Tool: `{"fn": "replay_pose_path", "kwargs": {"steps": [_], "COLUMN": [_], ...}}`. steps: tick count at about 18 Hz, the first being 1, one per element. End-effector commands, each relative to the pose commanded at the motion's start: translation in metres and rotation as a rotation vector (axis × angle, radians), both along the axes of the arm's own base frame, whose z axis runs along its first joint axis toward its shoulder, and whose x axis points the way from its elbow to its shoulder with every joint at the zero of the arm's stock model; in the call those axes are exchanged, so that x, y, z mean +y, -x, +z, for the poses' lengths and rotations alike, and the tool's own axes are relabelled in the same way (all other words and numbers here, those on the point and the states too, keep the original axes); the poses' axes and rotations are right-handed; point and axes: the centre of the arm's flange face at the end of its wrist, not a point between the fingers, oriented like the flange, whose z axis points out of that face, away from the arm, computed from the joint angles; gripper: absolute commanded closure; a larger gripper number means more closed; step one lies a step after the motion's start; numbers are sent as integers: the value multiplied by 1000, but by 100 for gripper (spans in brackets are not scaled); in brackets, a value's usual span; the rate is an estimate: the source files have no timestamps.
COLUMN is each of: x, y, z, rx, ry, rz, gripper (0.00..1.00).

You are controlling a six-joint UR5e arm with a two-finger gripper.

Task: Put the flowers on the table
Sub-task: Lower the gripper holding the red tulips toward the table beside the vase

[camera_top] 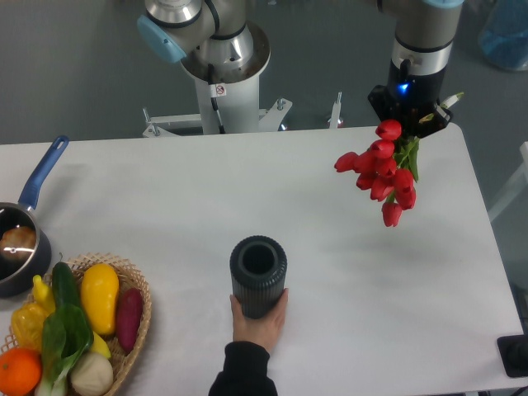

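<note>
From the fixed camera I see the gripper (410, 124) at the far right of the table (165, 198), clenched on the stems of the flowers (382, 172). The bunch hangs in the air with its glossy red closed buds toward me and a few green leaves showing by the jaws; the stems themselves are mostly hidden under the black gripper body.

The tabletop is smooth, matte white. Near the front centre stands a dark ribbed cylindrical vase (258, 275), open at the top, steadied from below by a person's hand (258, 318). It sits well apart from the bunch.

At the front left a woven basket (139, 326) holds vegetables and fruit, and a dark saucepan with a blue handle (25, 223) lies beside it. Bare white surface stretches below the buds toward the right edge.
</note>
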Motion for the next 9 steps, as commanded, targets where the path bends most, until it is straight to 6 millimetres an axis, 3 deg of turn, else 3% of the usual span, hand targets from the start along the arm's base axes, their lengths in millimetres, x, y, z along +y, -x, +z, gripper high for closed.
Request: {"fn": "replay_pose_path", "kwargs": {"steps": [3, 9], "x": [4, 37], "y": [-3, -14], "z": [0, -18], "rx": [-3, -39], "ry": [-8, -20], "rz": [-4, 138], "gripper": [93, 90]}}
